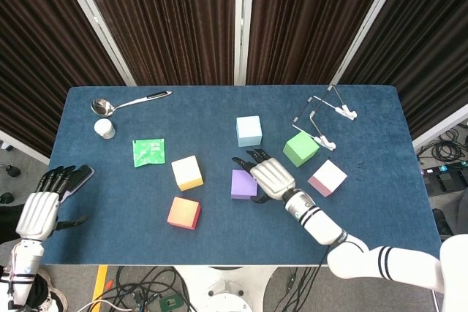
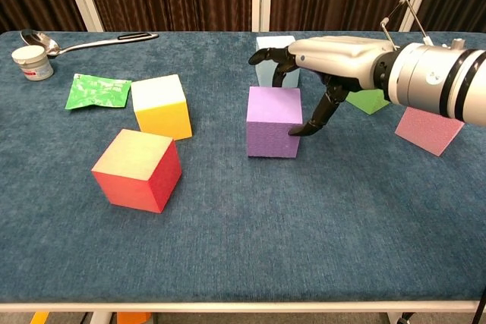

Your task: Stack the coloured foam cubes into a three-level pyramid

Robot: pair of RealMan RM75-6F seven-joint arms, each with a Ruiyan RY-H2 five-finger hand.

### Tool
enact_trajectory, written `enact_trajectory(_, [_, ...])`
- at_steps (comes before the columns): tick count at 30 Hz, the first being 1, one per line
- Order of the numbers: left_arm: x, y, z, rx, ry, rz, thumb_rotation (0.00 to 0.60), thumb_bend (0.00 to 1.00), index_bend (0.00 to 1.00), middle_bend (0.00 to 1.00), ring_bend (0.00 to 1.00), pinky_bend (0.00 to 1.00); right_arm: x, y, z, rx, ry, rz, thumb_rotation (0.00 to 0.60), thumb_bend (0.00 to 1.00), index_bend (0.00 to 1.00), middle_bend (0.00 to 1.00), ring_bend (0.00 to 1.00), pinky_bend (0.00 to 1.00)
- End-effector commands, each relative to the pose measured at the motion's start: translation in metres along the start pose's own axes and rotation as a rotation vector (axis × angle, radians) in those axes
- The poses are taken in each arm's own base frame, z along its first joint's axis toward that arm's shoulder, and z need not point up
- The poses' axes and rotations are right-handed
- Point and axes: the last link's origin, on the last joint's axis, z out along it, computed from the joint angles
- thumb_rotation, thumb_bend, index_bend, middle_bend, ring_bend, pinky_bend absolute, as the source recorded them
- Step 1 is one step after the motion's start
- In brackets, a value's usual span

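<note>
Progress: nothing is stacked. All six cubes sit singly on the counter (image 1: 110, 180), none touching another, so every level of the pyramid remains to be built. In my judgement the step in hand is the first one, taking hold of a cube to start the base row.

My right hand (image 2: 326, 62) is over the purple cube (image 2: 273, 121). The fingers (image 2: 267, 56) arch above its far top edge and the thumb tip meets its right face. The fingers are curled partway but not clamped; I cannot tell whether they bear on the foam, so I rate this an unfinished grasp with nothing lifted.

Positions relative to that hand:
- Light blue cube (image 1: 248, 130): just beyond the fingertips, farther from me.
- Green cube (image 1: 300, 148): to the right and slightly beyond, partly hidden behind the hand in the chest view.
- Pink cube (image 1: 327, 177): to the right, nearer the wrist.
- Yellow cube (image 2: 159, 106): well to the left.
- Red cube (image 2: 137, 169): left and nearer me, well apart.

My left hand (image 1: 38, 211) hangs at the counter's left edge, well apart from all cubes, fingers loosely spread, holding nothing.

Condition of the purple cube: square-edged, upright, flat on the blue cloth, faces finely textured, no visible dents. I judge it light and likely to slide under side pressure.
</note>
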Motion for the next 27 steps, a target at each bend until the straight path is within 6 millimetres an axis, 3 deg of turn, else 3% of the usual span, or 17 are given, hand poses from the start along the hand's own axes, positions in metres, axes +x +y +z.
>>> enact_trajectory(1, [-0.001,0.0,0.0,0.001,-0.002,0.0,0.6,0.0,0.15,0.09,0.0,0.08,0.003,0.005,0.002,-0.006,-0.004,-0.005,0.6,0.21,0.0,0.4,0.0,0.0])
enact_trajectory(13, [-0.003,-0.001,0.001,0.002,-0.007,0.002,0.6,0.0,0.15,0.09,0.0,0.08,0.003,0.017,0.007,-0.025,-0.024,-0.008,0.6,0.2,0.0,0.38,0.0,0.0])
enact_trajectory(20, [-0.002,-0.001,0.001,0.004,-0.006,0.001,0.6,0.0,0.15,0.09,0.0,0.08,0.004,0.018,0.002,0.0,-0.04,0.029,0.6,0.08,0.0,0.14,0.0,0.0])
enact_trajectory(27, [-0.002,-0.002,0.001,0.009,-0.005,0.0,0.6,0.0,0.15,0.09,0.0,0.08,0.011,0.014,0.002,0.031,-0.053,0.045,0.6,0.05,0.0,0.09,0.0,0.0])
